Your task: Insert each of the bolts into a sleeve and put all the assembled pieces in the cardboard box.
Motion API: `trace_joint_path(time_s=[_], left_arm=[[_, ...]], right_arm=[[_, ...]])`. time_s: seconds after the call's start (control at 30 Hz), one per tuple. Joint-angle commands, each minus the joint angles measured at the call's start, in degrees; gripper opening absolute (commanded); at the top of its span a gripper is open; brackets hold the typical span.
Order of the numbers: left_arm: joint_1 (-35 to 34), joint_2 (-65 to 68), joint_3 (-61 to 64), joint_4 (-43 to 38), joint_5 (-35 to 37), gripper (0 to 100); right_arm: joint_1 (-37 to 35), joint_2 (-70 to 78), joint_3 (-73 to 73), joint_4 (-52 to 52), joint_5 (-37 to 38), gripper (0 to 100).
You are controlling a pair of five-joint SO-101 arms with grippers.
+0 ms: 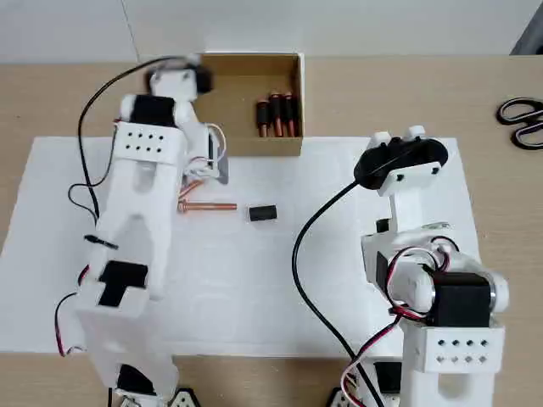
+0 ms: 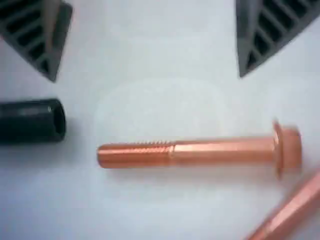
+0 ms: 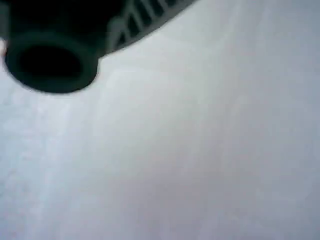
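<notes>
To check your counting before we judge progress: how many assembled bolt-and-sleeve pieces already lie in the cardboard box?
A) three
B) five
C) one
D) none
A: the high view shows three copper bolts in black sleeves lying side by side inside the cardboard box.

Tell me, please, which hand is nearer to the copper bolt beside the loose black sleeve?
Left. The left hand hangs open directly over the bolt; the right hand sits well off across the white sheet, gripping a black sleeve.
</notes>
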Motion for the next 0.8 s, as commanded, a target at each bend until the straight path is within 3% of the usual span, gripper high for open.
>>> trace_joint_path(time_s=[0.0,0.2,0.47,0.77], left_arm=[[1.3,1.1,1.0,-0.4,14.3,22],[2.8,2.0,0.7,0.6,38.8,22],[2.9,2.5,1.0,0.7,58.0,22],[2.5,4.4,1.1,0.5,66.2,22]], right_arm=[[0.6,-0.8,-0.3,-0.6,-0.4,0.5],[0.4,-0.7,-0.3,-0.7,-0.4,0.5],[0.5,-0.6,-0.3,-0.6,-0.3,0.5],[0.5,-0.4,-0.3,-0.3,-0.2,0.5]])
